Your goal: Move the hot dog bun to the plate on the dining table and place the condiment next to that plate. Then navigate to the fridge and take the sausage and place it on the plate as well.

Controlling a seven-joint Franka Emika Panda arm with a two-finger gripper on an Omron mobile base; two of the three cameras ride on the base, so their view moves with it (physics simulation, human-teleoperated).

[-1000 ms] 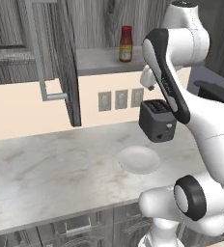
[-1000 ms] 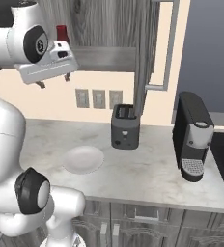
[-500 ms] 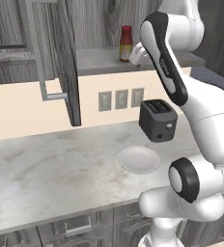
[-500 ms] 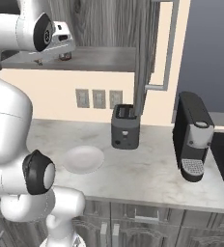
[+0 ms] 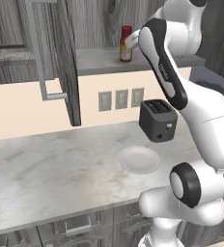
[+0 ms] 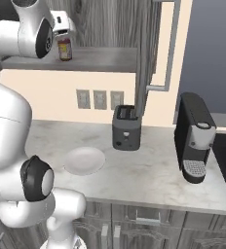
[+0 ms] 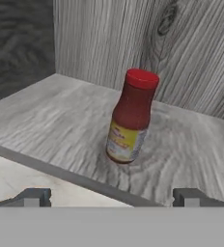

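The condiment, a dark red bottle with a red cap and yellow label, stands upright on a grey wood shelf inside the open upper cabinet. It is also in the left base view and the right base view. My gripper is open just in front of the shelf edge, level with the bottle, with its fingertips wide apart and nothing between them. The hot dog bun, the plate, the dining table, the fridge and the sausage are out of view.
Below the shelf, the marbled worktop carries a small pale grey plate, a dark toaster and a black coffee machine. The cabinet door hangs open at the left. The cabinet's side and back walls close in around the bottle.
The arm has risen from in front of the toaster up to shelf height, bringing the hand close to the bottle. The jaws have stayed open.
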